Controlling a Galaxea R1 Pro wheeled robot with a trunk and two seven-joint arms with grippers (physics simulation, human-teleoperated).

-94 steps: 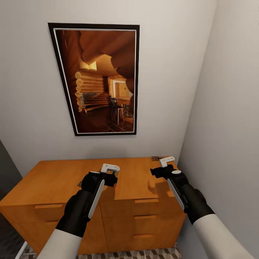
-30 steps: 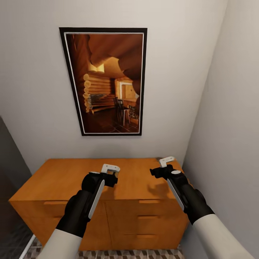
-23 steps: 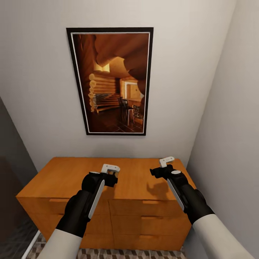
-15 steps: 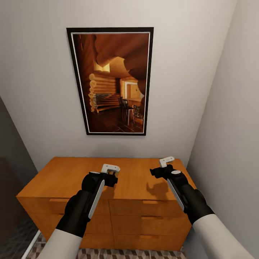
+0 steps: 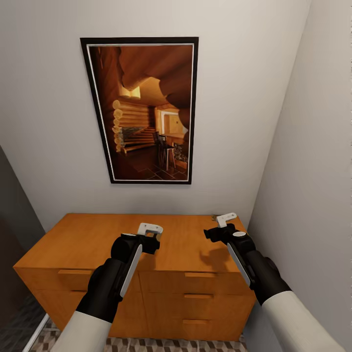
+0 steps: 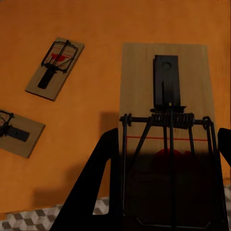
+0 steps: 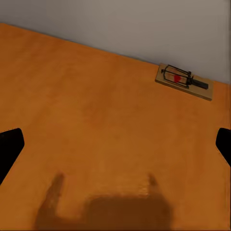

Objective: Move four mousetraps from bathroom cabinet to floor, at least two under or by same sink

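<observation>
A dark panel (image 5: pixel 12 215) edges the far left. The cabinet (image 5: pixel 88 239) stands against the white wall below a black-framed picture (image 5: pixel 142 110) of a log cabin interior, with a second wall (image 5: pixel 313 171) close on the right boxing in the corner. Cube-patterned bathroom floor (image 5: pixel 146 344) shows along the cabinet's foot.

The left hand (image 5: pixel 149 229) hovers over the worktop; its wrist view shows a mousetrap (image 6: pixel 166 130) between the dark fingers (image 6: pixel 96 187), but whether they clench it I cannot tell. Two more mousetraps (image 6: pixel 55 67) lie flat on the worktop beside it. The right hand (image 5: pixel 226 218) hangs released, fingers spread, over bare worktop, with one trap (image 7: pixel 184 81) near the far wall.

Since half a second ago the whole view has swung slightly, shifting picture and cabinet leftward; both arms keep their pose.
</observation>
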